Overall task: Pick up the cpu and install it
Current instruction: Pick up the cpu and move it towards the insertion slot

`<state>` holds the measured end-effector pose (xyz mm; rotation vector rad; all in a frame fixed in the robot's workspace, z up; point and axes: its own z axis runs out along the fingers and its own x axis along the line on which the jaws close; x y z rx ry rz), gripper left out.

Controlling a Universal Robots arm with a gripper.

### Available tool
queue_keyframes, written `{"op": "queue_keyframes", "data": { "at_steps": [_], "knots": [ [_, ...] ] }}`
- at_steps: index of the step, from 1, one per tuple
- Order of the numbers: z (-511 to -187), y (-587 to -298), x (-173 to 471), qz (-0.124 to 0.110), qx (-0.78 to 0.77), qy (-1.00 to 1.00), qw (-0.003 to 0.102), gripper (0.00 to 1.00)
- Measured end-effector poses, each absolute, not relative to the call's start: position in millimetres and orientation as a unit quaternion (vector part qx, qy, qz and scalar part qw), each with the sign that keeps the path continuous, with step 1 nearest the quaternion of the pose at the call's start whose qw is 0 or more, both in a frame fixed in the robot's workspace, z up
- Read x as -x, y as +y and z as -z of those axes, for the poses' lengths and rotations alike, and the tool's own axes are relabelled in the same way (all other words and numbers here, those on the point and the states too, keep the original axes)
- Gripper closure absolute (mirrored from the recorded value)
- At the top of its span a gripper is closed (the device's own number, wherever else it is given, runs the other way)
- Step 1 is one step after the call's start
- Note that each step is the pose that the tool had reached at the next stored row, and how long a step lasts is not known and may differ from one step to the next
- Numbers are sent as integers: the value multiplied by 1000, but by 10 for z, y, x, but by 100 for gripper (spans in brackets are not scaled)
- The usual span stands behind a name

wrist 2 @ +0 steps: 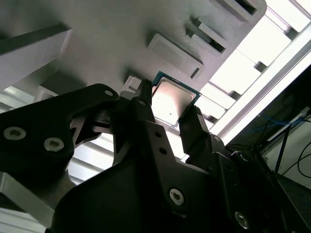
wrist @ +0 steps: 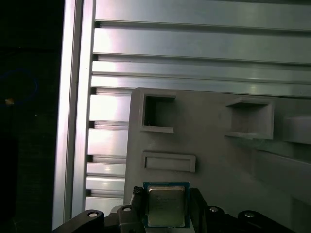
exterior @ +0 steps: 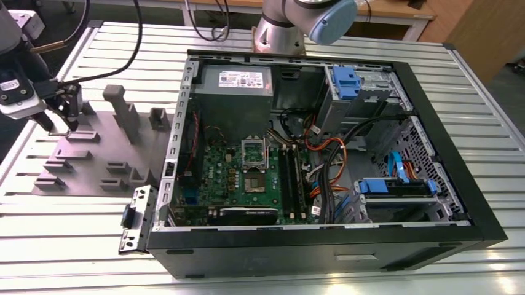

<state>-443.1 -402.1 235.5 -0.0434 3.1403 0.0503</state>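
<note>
Where the arm reaches to the exterior view's left, the gripper (exterior: 66, 127) hangs low over a grey fixture plate (exterior: 90, 177), well away from the open computer case (exterior: 328, 243) that lies beyond it toward the exterior view's right. In both wrist views the cpu (wrist 2: 175, 99) sits directly between the gripper's two black fingers (wrist 2: 146, 114), silver top up, with a thin dark border round the metal. The jaws stand narrow, one finger against each of two opposite edges of the chip, so the tool appears closed on it. Directly beneath the tool, the chip rests on or just above the plate; which of the two cannot be told. Just ahead of the fingertips in the first wrist view lies a shallow raised rectangular block (wrist: 169, 161), and farther ahead two open-sided pockets (wrist: 156, 114). Tall grey upright blocks (exterior: 123, 110) rise from the plate beside the gripper, on the side toward the case. Inside the case, the green motherboard (exterior: 246, 181) carries a silver socket frame (exterior: 254, 157) with a dark centre, far from the tool. Everything rests on a slatted aluminium table (exterior: 74, 252).
</note>
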Motion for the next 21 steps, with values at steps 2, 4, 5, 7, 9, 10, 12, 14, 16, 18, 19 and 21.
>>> {"op": "queue_keyframes", "data": {
  "at_steps": [2, 4, 5, 7, 9, 10, 12, 14, 16, 18, 19, 21],
  "knots": [
    [-2362, -4021, 4432, -16, 14, 1000, 0, 53],
    [-2389, -4021, 4432, -16, 14, 1000, 0, 53],
    [-2391, -4021, 4432, -16, 14, 1000, 0, 53],
    [-2393, -4021, 4432, -16, 14, 1000, 0, 53],
    [-2394, -4021, 4432, -16, 14, 1000, 0, 53],
    [-2396, -4021, 4432, -16, 14, 1000, 0, 53],
    [-2400, -4021, 4432, -16, 14, 1000, 0, 53],
    [-2406, -4021, 4432, -16, 14, 1000, 0, 53],
    [-2414, -4021, 4432, -16, 14, 1000, 0, 53],
    [-2422, -4021, 4432, -16, 14, 1000, 0, 53],
    [-2425, -4021, 4432, -16, 14, 1000, 0, 53],
    [-2430, -4021, 4432, -16, 14, 1000, 0, 53]
  ]
}}
